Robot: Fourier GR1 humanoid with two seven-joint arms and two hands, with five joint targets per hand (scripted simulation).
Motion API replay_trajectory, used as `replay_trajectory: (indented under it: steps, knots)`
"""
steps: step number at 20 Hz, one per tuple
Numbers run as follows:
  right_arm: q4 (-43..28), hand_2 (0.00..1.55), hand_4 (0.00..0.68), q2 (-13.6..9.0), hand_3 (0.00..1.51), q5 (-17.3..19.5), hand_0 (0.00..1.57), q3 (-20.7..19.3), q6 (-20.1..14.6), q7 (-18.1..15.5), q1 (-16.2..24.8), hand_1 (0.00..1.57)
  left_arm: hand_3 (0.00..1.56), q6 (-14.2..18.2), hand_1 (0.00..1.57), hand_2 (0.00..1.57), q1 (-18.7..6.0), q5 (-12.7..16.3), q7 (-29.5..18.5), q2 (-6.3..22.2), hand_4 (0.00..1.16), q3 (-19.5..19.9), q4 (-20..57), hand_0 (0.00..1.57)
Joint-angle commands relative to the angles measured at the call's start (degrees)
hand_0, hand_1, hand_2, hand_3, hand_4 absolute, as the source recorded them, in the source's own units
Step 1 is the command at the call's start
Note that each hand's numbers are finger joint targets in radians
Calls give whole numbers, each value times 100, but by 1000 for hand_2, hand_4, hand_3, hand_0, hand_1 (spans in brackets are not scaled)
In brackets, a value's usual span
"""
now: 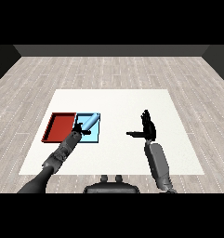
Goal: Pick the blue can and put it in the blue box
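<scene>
Over my blue tray, one blue can gripped by my left hand, one red tray beside those fingers, right hand fingers spread.

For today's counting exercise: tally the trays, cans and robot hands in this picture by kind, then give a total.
Trays: 2, red tray and light blue tray
Cans: 1, blue can
Hands: 2, left hand and right hand
Total: 5
</scene>
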Motion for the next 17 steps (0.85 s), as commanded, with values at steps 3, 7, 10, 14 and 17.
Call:
replay_trajectory:
  steps: [3, 7, 10, 14, 17]
  knots:
    - [306, 0, 0, -38, 0, -197, 0, -211, 214, -336, 94, 0, 0, -1836, 0, 0, -206, -235, 17, 37, 694, -240, 419, 0]
    - [-163, 0, 0, -51, 0, -7, 0, -15, 55, -69, 170, 0, 0, 274, 0, 0, -61, 146, -151, 83, 0, 315, 341, 0]
    - [321, 0, 0, -180, 0, 1, 0, -203, 118, -296, -112, 0, 0, 1366, 0, 0, -64, 394, -695, 144, 0, 619, -58, 0]
    - [129, 0, 0, -62, 0, 266, 0, 91, -34, -245, 108, 0, 0, 2346, 0, 0, -39, 739, -2023, 80, 0, 1068, -1031, 0]
    - [-57, 0, 0, -465, 0, 233, 0, -8, 243, -178, 41, 0, 0, 1827, 0, 0, 250, 1174, -3311, 175, 0, 1502, -1935, 0]
